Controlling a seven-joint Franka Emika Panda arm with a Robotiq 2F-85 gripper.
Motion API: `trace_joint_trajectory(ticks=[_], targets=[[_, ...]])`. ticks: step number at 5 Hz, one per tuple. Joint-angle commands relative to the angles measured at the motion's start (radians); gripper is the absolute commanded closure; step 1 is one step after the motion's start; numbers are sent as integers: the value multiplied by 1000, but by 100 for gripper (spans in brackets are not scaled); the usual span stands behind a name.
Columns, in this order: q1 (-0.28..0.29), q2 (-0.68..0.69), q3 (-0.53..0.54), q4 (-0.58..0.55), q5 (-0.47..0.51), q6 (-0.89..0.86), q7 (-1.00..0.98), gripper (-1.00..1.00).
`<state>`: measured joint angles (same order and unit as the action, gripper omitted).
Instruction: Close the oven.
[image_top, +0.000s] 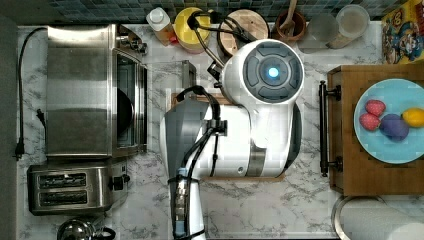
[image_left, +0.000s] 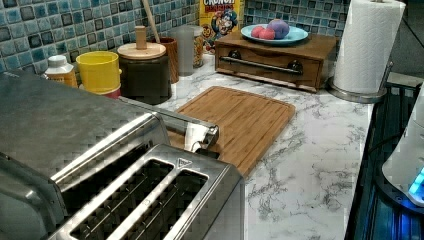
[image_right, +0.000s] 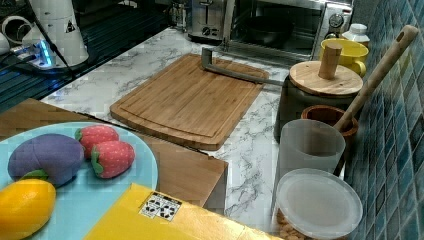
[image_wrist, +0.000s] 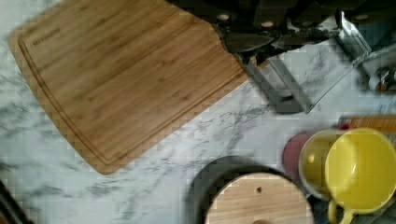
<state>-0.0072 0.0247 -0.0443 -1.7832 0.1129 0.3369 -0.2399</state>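
1. The boxy brushed-steel oven (image_top: 78, 90) sits at the top view's left, its glass door dropped open, the bar handle (image_right: 235, 71) lying over the bamboo cutting board (image_right: 190, 100).
2. Marble-veined table (image_top: 260, 205).
3. The gripper (image_wrist: 261, 39) is near the handle; whether the fingers are spread, I cannot tell.

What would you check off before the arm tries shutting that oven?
1. Oven shut: not ok, its glass door lies dropped open.
2. Dark pan fully inside: ok.
3. Nothing lying on the door: ok.
4. Gripper touching the door handle: not ok, it is well above it.
5. Yellow cup out of the door's swing: ok, it stands off to the side.
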Motion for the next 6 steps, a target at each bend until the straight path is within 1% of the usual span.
trace_joint_trajectory(ticks=[1, 2, 3, 4, 5, 6], targets=[[-66, -11, -47, -246, 180, 56, -500, 100], [-54, 15, -54, -277, 239, 78, -649, 100], [-38, 0, -64, -374, 354, 201, -804, 100], [-70, 54, -77, -367, 518, 199, -976, 100], [-81, 80, -79, -405, 687, 278, -1133, 100], [-63, 109, -74, -424, 764, 327, -1246, 100]])
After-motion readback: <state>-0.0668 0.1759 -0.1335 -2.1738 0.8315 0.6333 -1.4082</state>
